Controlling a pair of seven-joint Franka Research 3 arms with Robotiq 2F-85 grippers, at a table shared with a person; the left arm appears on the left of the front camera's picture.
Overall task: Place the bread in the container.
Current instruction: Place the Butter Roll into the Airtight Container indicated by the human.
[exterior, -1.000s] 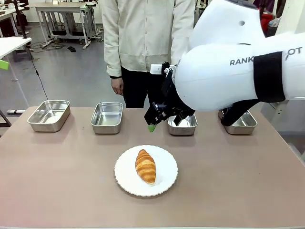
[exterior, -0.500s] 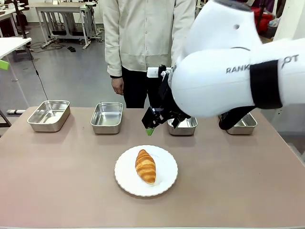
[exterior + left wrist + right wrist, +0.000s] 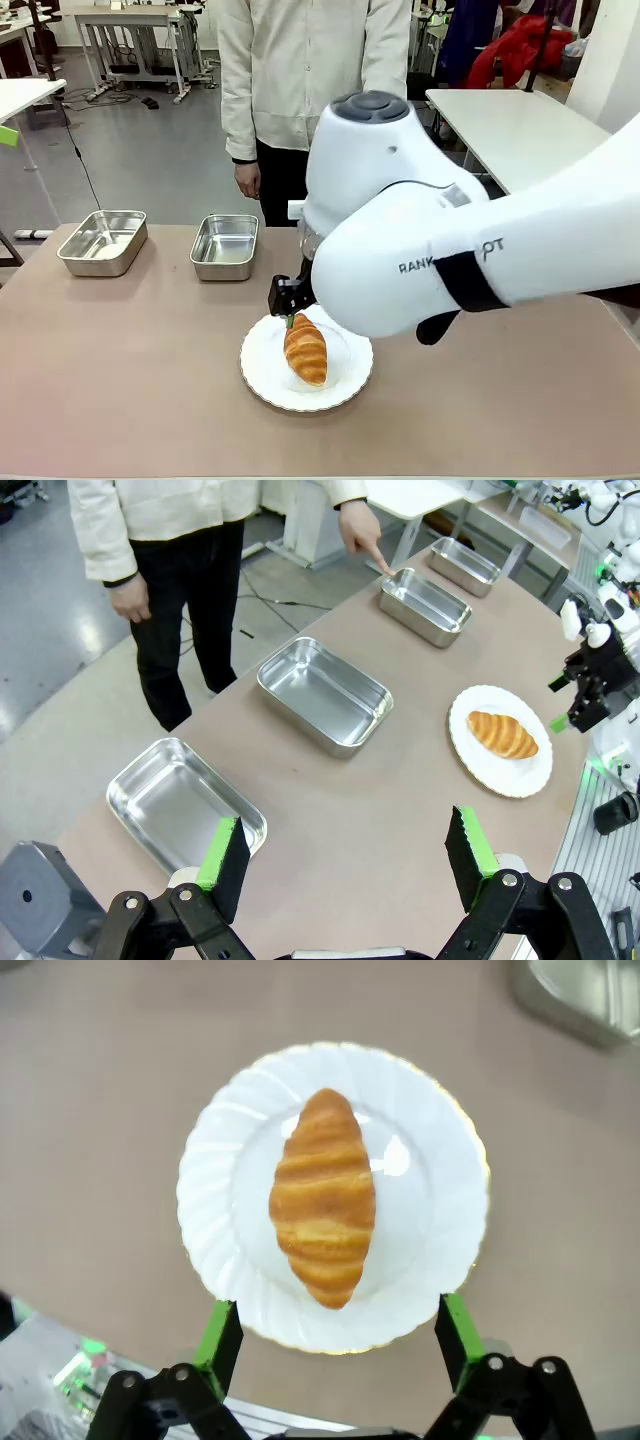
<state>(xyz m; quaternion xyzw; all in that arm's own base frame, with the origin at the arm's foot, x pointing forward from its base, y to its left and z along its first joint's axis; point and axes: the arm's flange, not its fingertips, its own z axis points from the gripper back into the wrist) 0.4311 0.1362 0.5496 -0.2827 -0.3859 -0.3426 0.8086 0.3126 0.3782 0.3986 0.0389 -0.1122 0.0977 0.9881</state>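
Right hand [image 3: 332, 1335] fingers spread wide, left hand [image 3: 345, 855] likewise agape

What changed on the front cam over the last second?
The right gripper swung from over the far pans toward the robot's side and down to the far end of the croissant, jaws open, nothing gripped. Croissant, white plate, the pans and the person's pointing hand stayed put.

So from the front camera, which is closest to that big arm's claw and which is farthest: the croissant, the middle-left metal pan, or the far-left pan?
From the right gripper:
1. The croissant, just below it on the white plate.
2. The middle-left pan, beyond it towards the person.
3. The far-left pan, at the table's left end.
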